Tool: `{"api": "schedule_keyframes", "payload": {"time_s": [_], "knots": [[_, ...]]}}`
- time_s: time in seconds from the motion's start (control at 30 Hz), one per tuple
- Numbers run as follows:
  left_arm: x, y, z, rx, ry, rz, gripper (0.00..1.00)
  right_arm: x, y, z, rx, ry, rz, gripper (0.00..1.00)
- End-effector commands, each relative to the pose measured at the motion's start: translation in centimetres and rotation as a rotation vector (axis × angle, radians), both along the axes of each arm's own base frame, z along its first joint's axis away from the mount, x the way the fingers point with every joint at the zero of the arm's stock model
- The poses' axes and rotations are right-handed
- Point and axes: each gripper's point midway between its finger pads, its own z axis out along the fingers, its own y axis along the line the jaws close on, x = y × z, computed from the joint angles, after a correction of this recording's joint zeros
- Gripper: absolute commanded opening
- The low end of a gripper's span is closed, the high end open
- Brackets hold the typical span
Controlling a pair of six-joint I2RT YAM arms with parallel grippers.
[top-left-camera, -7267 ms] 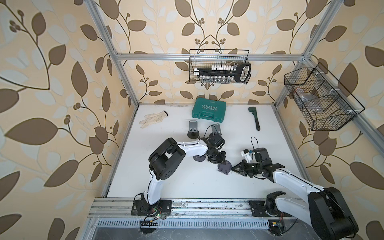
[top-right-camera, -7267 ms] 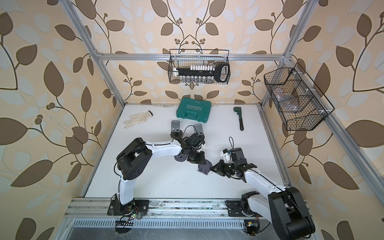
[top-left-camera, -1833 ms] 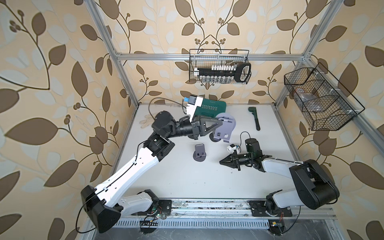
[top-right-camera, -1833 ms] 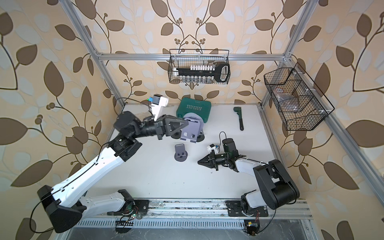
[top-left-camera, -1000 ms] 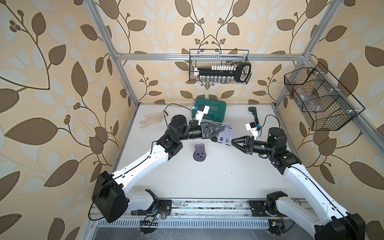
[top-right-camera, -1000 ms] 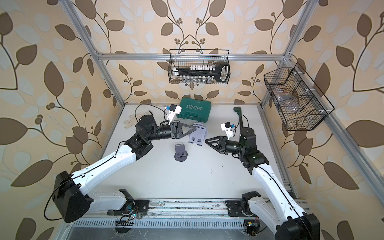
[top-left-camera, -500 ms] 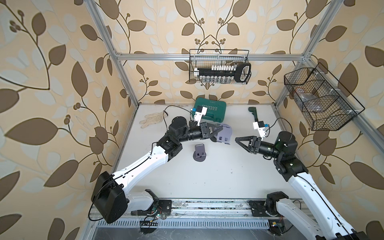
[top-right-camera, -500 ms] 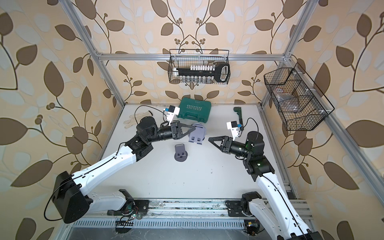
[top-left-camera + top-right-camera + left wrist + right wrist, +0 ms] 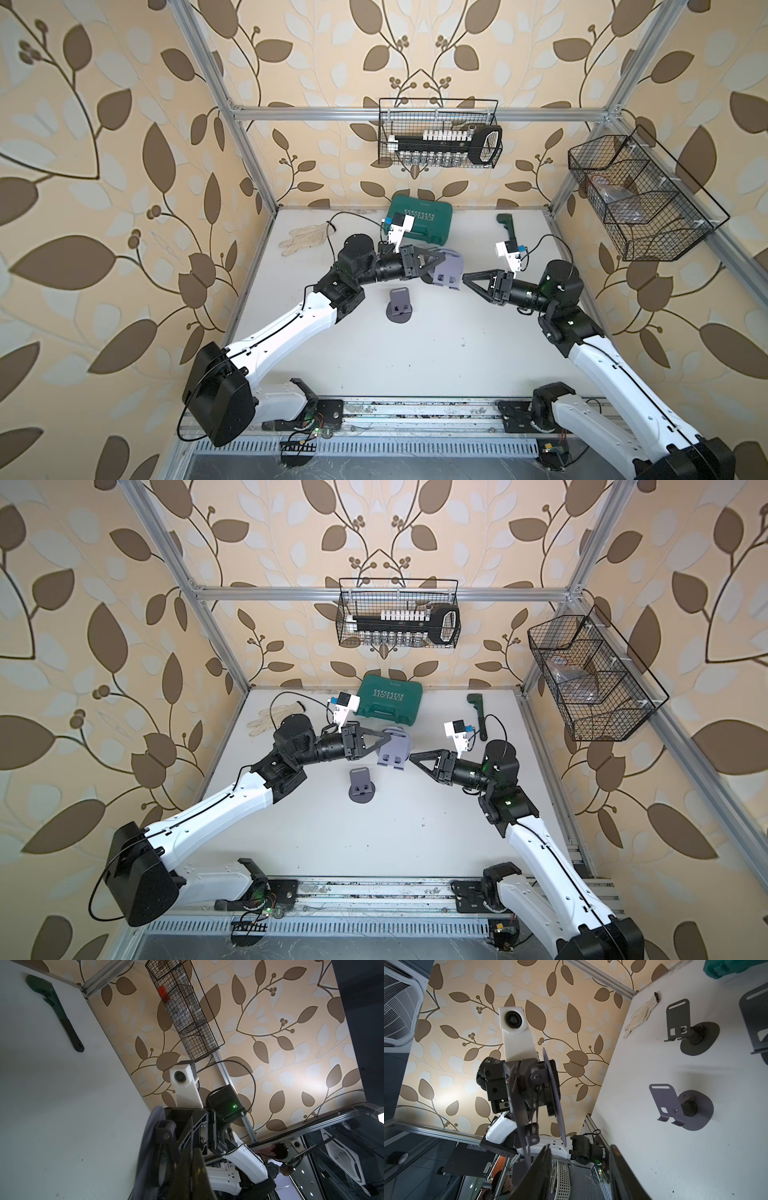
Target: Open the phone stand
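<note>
Between the two grippers, raised off the table, hangs the phone stand, clenched in the left gripper. Facing it, the right gripper has its jaws apart, holding nothing, with its tips just beside the stand's lower edge. The unfolding looks ready to begin. Next the right gripper needs to close on one plate and swing it away from the other.

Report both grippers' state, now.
Left gripper: closed on the phone stand, which it holds up.
Right gripper: open, holding nothing, tips close beside the phone stand.
</note>
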Motion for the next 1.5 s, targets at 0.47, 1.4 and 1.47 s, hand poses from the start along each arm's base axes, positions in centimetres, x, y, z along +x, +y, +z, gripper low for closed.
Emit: {"api": "schedule_keyframes", "payload": {"time_s": [0.47,1.4,1.47], "knots": [[-0.4,0.4,1.9,-0.047,-0.060,0.016,0.00,-0.5,-0.4,2.1,-0.002,-0.086,-0.028,0.41],[-1.0,-0.7,2.4,-0.088,-0.082,-0.056,0.00,1.7,4.7,2.2,0.001,-0.090,0.087,0.38],[-1.0,-0.8,2.4,-0.091,-0.086,-0.060,0.00,1.6,5.3,1.8,0.009,-0.075,0.101,0.33]]}}
